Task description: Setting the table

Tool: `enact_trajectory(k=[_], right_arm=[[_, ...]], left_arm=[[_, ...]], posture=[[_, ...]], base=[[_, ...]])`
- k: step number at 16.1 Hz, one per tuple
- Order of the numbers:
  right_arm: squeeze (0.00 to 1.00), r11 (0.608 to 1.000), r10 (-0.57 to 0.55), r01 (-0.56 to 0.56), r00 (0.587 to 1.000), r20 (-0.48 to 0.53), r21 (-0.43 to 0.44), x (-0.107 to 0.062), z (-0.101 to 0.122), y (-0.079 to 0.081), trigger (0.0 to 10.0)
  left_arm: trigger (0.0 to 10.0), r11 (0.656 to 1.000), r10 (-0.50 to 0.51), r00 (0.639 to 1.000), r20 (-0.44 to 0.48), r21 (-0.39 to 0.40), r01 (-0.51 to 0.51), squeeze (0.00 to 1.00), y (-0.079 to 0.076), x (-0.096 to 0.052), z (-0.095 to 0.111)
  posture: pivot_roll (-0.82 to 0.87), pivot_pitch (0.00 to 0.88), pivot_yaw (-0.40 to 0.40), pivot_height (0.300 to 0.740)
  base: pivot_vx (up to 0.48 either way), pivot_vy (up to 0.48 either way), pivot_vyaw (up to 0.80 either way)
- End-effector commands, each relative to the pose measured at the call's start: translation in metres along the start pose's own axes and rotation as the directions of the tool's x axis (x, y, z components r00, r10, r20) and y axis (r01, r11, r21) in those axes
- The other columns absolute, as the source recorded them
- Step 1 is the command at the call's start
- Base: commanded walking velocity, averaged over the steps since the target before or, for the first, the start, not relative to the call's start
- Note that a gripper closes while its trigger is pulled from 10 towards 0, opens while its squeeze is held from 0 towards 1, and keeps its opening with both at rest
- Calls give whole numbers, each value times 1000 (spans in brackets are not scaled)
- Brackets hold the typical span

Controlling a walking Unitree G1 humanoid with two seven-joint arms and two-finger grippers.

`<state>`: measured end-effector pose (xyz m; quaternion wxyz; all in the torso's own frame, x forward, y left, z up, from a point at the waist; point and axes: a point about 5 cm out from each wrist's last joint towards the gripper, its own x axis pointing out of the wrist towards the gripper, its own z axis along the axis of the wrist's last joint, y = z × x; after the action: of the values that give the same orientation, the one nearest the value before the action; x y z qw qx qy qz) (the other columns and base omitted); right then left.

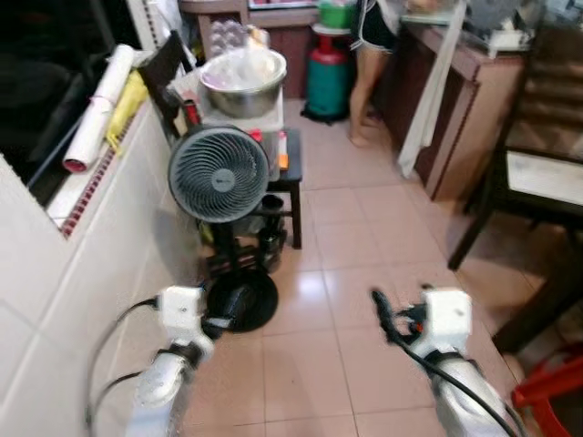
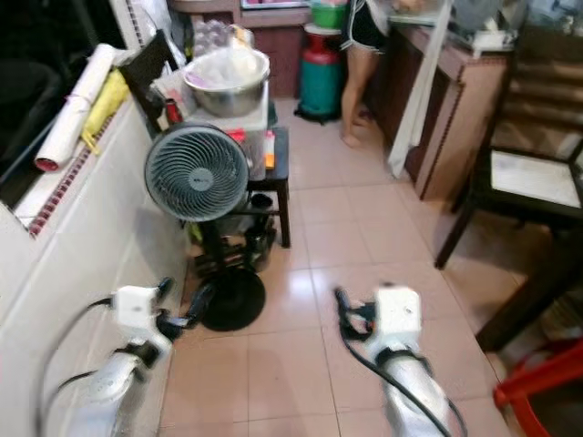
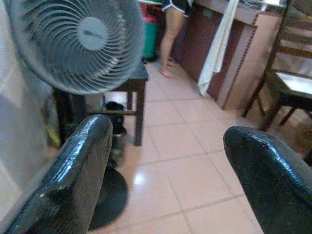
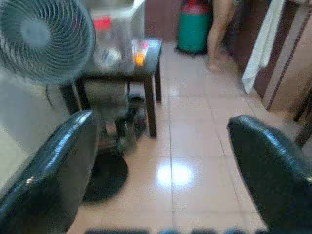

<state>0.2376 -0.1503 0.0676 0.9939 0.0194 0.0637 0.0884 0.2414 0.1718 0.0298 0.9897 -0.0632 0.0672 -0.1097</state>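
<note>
My left gripper [image 3: 165,141] is held out level at about table-top height, open, with nothing between its black fingers [image 3: 83,165]. My right gripper [image 4: 161,131] is beside it at the same height, also open and empty. Seen from the head, the left gripper [image 1: 219,320] is close to the round base of a grey standing fan [image 1: 219,173], and the right gripper [image 1: 383,314] is over bare tiles. A dark wooden chair [image 1: 537,173] with a pale seat stands to the right, with a dark table leg [image 1: 542,305] in front of it.
A person [image 1: 364,73] stands at the far counter [image 1: 474,100], where a white cloth [image 1: 424,109] hangs. A metal bowl [image 1: 243,80] sits above a small black side table [image 1: 290,173]. A green gas cylinder [image 1: 326,77] is behind. White wall [image 1: 55,273] on the left, red stool [image 1: 551,391] lower right.
</note>
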Motion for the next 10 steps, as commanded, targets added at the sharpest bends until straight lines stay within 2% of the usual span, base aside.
enact_trajectory(k=[1,10], right_arm=[[0,999,-30,30,999,-24,-14,-6,-4,-10,10000],[0,999,-36,36,999,-26,-6,-7,-4,-9,10000]], left_arm=[[10000,1000,-24,1000,16,-6,24,0,-8,5,4],[10000,999,-45,999,5,1,45,0,-9,6,4]], posture=[[-61,0,72,740],[-66,0,78,740]], base=[[304,0,-800],[315,0,-800]])
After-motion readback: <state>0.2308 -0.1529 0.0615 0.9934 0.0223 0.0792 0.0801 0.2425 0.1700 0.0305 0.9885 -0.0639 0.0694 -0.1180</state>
